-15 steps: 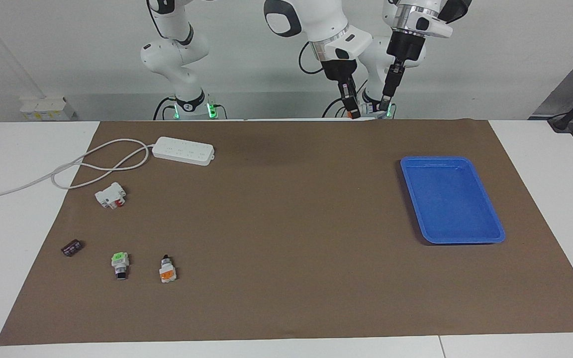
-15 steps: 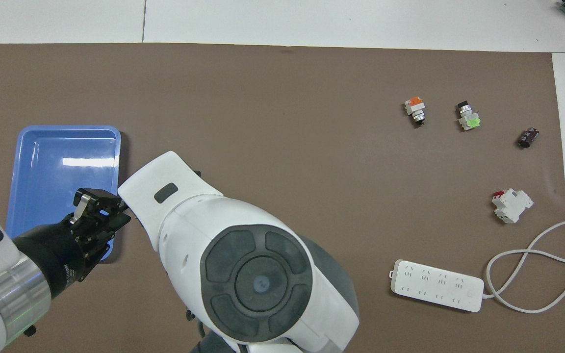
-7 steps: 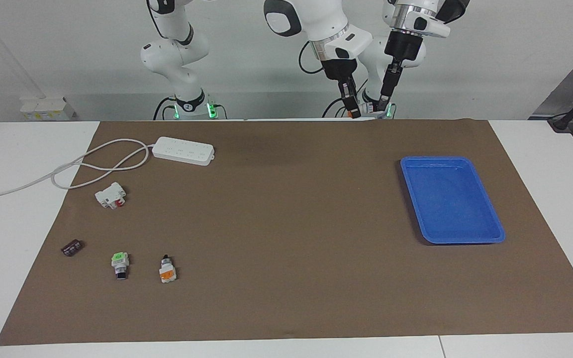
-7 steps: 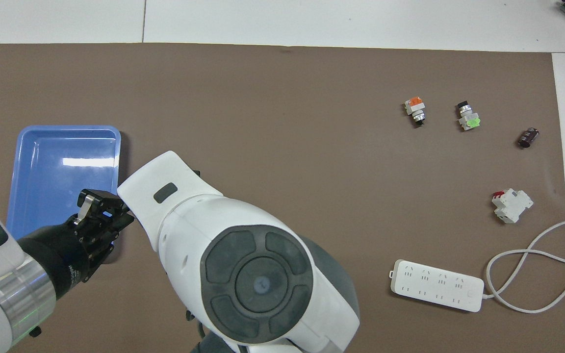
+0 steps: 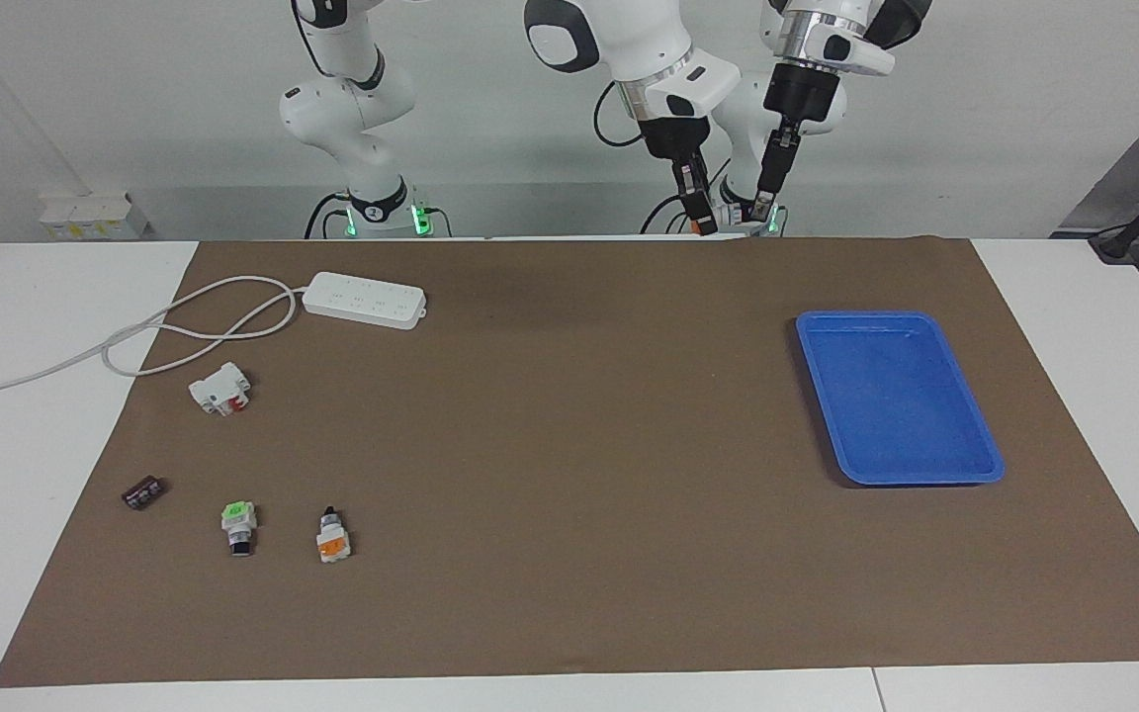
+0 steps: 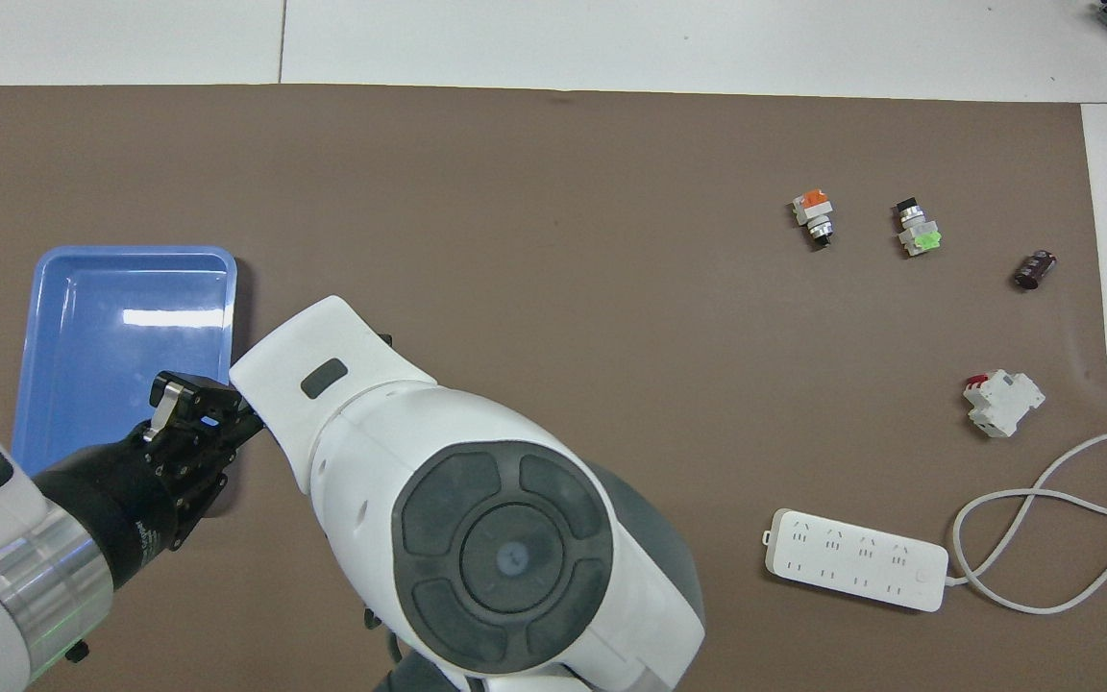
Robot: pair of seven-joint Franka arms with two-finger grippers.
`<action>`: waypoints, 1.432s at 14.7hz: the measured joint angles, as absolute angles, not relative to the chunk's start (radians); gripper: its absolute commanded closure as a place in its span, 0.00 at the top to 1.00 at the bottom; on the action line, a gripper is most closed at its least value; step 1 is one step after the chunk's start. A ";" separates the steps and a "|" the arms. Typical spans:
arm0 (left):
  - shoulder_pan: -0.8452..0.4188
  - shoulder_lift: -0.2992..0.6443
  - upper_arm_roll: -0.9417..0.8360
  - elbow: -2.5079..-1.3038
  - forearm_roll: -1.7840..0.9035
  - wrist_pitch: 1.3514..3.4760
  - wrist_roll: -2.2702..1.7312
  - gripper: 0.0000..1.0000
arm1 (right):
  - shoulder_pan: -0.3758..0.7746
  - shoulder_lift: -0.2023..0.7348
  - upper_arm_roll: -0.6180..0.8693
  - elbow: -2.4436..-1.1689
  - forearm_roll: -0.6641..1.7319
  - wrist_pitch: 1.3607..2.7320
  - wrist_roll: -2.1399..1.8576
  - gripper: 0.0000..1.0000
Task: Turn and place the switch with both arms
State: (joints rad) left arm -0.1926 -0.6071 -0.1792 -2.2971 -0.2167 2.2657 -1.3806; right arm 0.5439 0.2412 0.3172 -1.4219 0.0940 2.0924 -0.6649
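The switch (image 5: 332, 542) (image 6: 814, 216) lies on the brown mat toward the right arm's end, far from the robots. Its black knob points toward them and its orange face away. Nothing touches it. My right gripper (image 5: 698, 220) hangs high over the robots' edge of the mat, close to the left arm's base, and is partly open. A small orange spot shows at its tip, and I cannot tell what it is. In the overhead view the right arm hides its own gripper. Beside it, my left gripper (image 5: 763, 208) (image 6: 179, 399) hangs at about the same height.
An empty blue tray (image 5: 985, 465) (image 6: 131, 252) sits toward the left arm's end. Beside the switch lie a green-capped switch (image 5: 237, 524) (image 6: 917, 234) and a small dark cylinder (image 5: 143, 492). Nearer the robots are a white block with a red part (image 5: 219, 388) and a power strip (image 5: 364, 299).
My left gripper has barely moved. The right gripper has barely moved. Nothing on the mat has shifted.
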 measured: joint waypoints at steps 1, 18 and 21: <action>-0.193 -0.609 -0.180 -2.298 -0.217 2.266 -1.385 0.24 | 0.544 0.241 0.317 -1.422 0.094 2.091 -0.665 0.00; -0.193 -0.620 -0.188 -2.315 -0.217 2.278 -1.464 0.00 | 0.544 0.241 0.318 -1.421 0.094 2.083 -0.666 0.00; -0.193 -0.620 -0.188 -2.315 -0.217 2.278 -1.476 0.00 | 0.544 0.241 0.318 -1.421 0.094 2.083 -0.666 0.00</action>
